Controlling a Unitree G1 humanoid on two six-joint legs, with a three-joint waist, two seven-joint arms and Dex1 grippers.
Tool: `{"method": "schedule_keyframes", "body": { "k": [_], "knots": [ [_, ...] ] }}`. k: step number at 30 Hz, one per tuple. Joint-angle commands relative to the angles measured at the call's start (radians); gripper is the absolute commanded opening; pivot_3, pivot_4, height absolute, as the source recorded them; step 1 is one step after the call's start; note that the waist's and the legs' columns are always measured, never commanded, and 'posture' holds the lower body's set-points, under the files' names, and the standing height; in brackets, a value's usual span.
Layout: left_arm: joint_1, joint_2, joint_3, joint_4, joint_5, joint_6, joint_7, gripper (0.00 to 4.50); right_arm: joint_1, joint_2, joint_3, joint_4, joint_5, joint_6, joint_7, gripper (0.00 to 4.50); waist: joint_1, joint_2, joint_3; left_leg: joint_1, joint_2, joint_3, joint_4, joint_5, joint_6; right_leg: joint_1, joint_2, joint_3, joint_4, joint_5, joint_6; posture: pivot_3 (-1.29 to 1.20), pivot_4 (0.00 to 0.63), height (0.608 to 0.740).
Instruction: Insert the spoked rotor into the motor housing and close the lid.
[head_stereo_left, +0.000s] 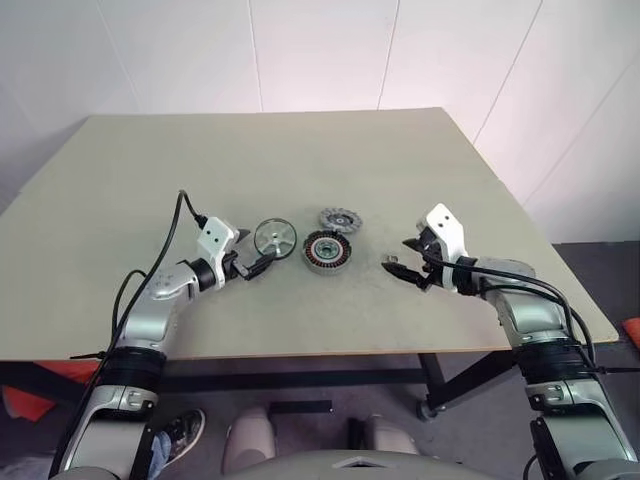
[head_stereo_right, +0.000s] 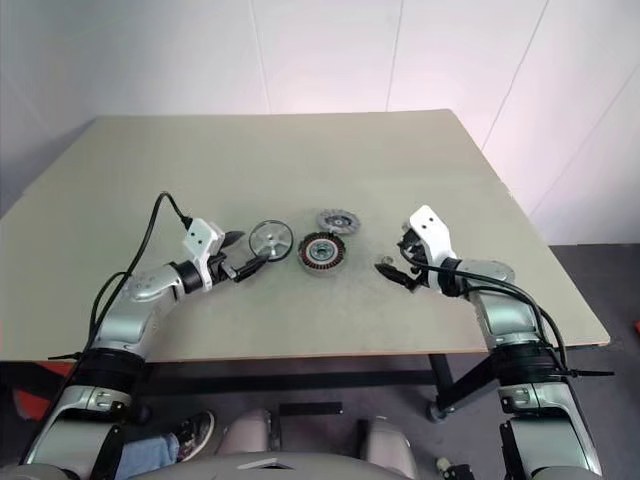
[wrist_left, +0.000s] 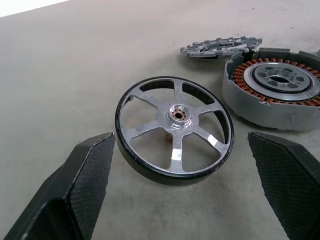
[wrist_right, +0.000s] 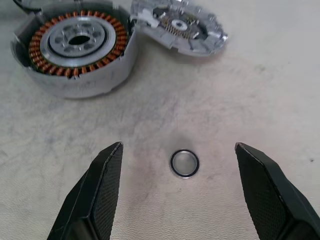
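The spoked rotor (wrist_left: 174, 131), dark-rimmed with silvery spokes, lies flat on the table left of the motor housing (head_stereo_left: 326, 252), whose coppery windings (wrist_right: 75, 37) face up. Just behind the housing, close against its rim, the grey lid (head_stereo_left: 340, 218) lies ribbed face up. My left gripper (head_stereo_left: 250, 256) is low over the table, open, its fingers (wrist_left: 85, 175) wide apart just short of the rotor's two sides, touching nothing. To the right of the housing my right gripper (head_stereo_left: 402, 256) points down toward the table. It is open, with nothing held.
A small metal washer (wrist_right: 184, 163) lies on the table just ahead of the right gripper's fingers (wrist_right: 102, 180), between them. The beige table (head_stereo_left: 300, 150) stretches far behind the parts. Its front edge runs close beneath both forearms.
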Motion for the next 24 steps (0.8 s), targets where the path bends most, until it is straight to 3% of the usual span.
{"method": "schedule_keyframes", "body": {
  "k": [1,9,12,20,24],
  "knots": [
    [-0.014,-0.012,0.003,-0.039,-0.01,-0.007,0.007,4.5,-0.016,-0.018,0.01,0.004,-0.007,-0.007,-0.005,4.05,0.005,0.0,0.0,0.0,0.0,0.0,-0.001,0.0,0.0,0.0,0.0,0.0,0.0,0.0,0.0,0.0,0.0,0.74],
    [0.005,-0.045,-0.012,-0.057,0.003,0.0,0.02,4.5,-0.023,-0.002,0.01,0.082,-0.01,-0.024,-0.037,4.05,0.007,0.0,0.0,0.0,0.0,0.0,-0.001,0.0,0.0,0.001,0.0,0.0,-0.002,0.0,0.0,0.0,0.0,0.74],
    [-0.004,-0.047,-0.013,-0.047,0.006,0.0,0.026,4.5,-0.044,0.003,0.001,0.135,-0.013,-0.032,-0.059,3.46,0.007,0.0,0.0,0.003,0.0,0.0,-0.001,0.0,0.0,0.003,0.0,0.0,-0.002,0.0,0.001,0.0,0.0,0.74],
    [-0.034,-0.053,-0.019,-0.02,0.011,-0.003,0.037,4.5,-0.041,-0.009,0.01,0.144,-0.021,-0.054,-0.069,0.71,0.007,0.0,0.0,0.009,0.0,0.0,-0.002,0.0,0.0,0.011,0.0,0.0,-0.008,-0.004,0.007,0.0,0.0,0.74],
    [-0.042,-0.056,-0.021,-0.009,0.014,-0.008,0.039,4.5,-0.028,-0.014,0.019,0.084,-0.022,-0.054,-0.066,0.65,0.007,0.0,0.0,0.009,0.0,0.0,-0.002,0.0,0.0,0.012,0.0,0.0,-0.009,-0.004,0.007,0.0,0.0,0.74]
  ]
}}
